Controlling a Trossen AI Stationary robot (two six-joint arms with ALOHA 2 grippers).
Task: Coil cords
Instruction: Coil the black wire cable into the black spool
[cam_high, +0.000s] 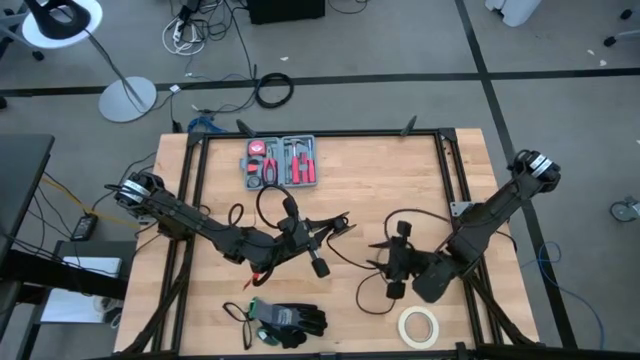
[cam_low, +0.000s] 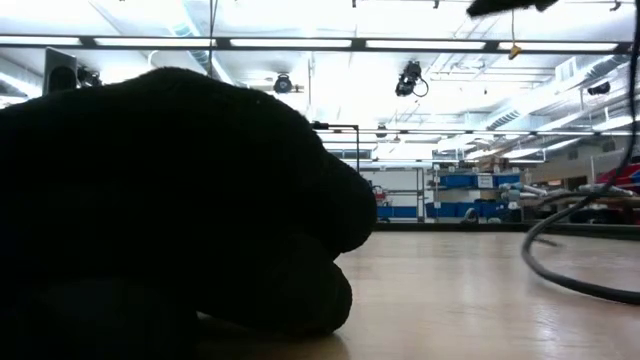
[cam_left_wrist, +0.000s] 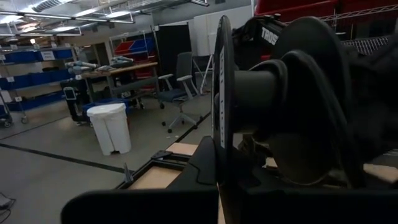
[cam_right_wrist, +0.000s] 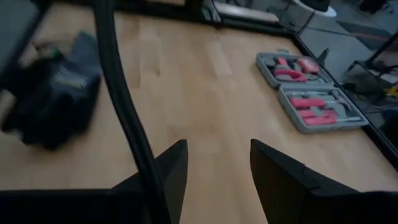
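A thin black cord (cam_high: 262, 203) loops over the middle of the table and runs on toward my right gripper; another loop (cam_high: 370, 298) lies near the front. In the left wrist view the cord is wound on a black reel (cam_left_wrist: 273, 93) that fills the right half of the picture. My left gripper (cam_high: 303, 238) is at mid-table, pointing toward the table's right edge, with the reel in it. My right gripper (cam_right_wrist: 217, 146) is part open well above the wood, pointing toward the table's left edge. The cord (cam_right_wrist: 124, 112) passes close by one of its fingers; I cannot tell whether they touch. My left gripper has the cord's reel by its thin round flange (cam_left_wrist: 221, 124), which stands edge-on right before the wrist camera. The reel hides the fingertips, so the kind of hold does not show. The wound cord (cam_left_wrist: 314, 106) sits around the hub beyond the flange.
Black gloves (cam_high: 288, 320) lie at the front and fill the left of the low view (cam_low: 150, 200). A white tape roll (cam_high: 418, 325) lies at the front right. An open grey tool case (cam_high: 280, 161) with red-handled tools lies at the far middle. A black frame (cam_high: 445, 170) edges the table.
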